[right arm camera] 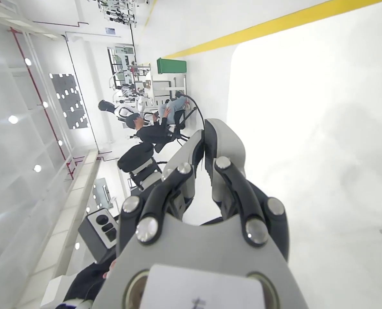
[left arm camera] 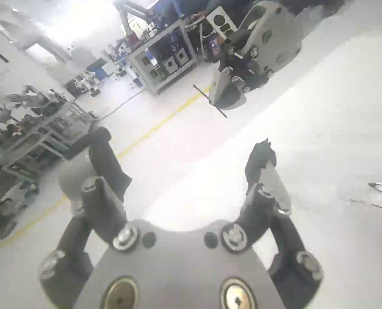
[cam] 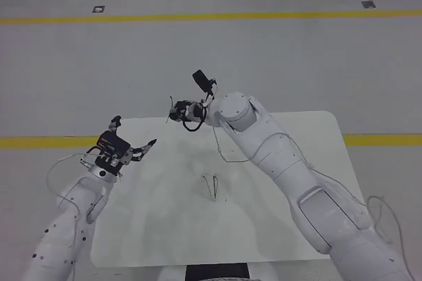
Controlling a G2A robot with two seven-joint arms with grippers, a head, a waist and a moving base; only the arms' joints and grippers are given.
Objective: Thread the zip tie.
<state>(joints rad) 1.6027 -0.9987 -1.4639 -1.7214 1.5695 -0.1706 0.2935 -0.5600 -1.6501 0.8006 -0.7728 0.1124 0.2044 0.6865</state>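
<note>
Left gripper has its 2 fingers wide apart over the white table. Right gripper is pinched tight on 1 black zip tie.

Grey floor with yellow lines

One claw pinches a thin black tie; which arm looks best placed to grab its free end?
Probably the left: the left gripper is open, empty and faces the zip tie, whose ends stick out of the shut right gripper.
</note>
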